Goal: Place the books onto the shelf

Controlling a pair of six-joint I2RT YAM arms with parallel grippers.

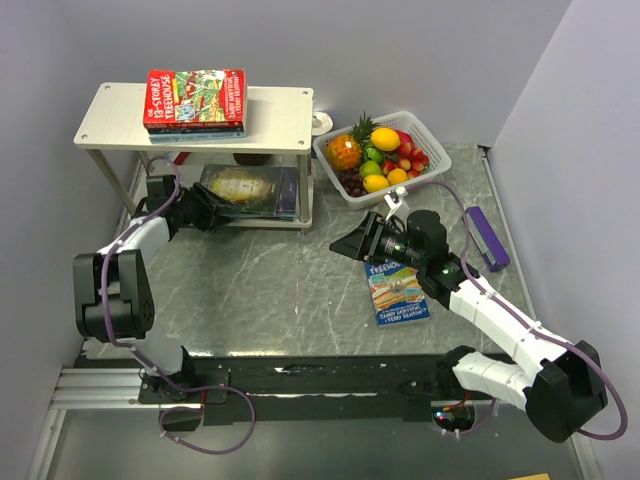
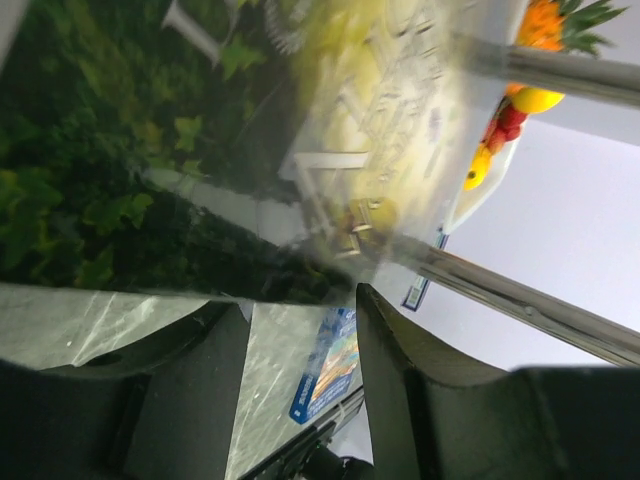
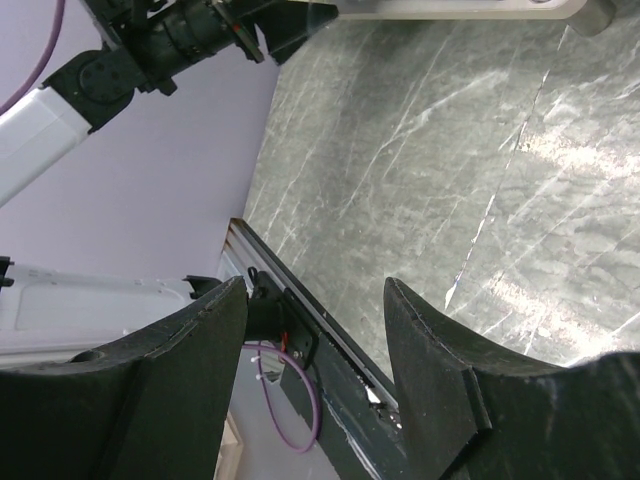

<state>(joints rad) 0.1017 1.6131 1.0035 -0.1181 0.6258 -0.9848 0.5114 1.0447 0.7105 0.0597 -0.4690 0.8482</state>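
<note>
Top view: my left gripper (image 1: 205,212) is at the lower tier of the shelf (image 1: 280,110), jaws apart, with the green-gold book (image 1: 250,190) lying flat on that tier right ahead of the tips. Can't tell if they touch it. The red Treehouse books (image 1: 195,100) are stacked on the top board, above the gripper. My right gripper (image 1: 350,243) hangs over the tabletop (image 1: 300,290), jaws apart, holding nothing. The blue Treehouse book (image 1: 397,292) lies flat just behind it, under the wrist. The fruit basket (image 1: 322,152) is off to its right side and the purple box (image 1: 487,238) sits well behind.

Left wrist: left gripper (image 2: 295,300) gaping, tabletop showing between the fingers (image 2: 400,370). The green-gold book (image 2: 150,150) fills the view ahead, its near edge at the tips. A shelf leg (image 2: 520,295) is beside it and the blue Treehouse book (image 2: 325,365) lies far off.

Right wrist: right gripper (image 3: 315,290) wide apart, empty, bare tabletop (image 3: 450,150) beyond. The left arm (image 3: 150,45) is far ahead.
</note>
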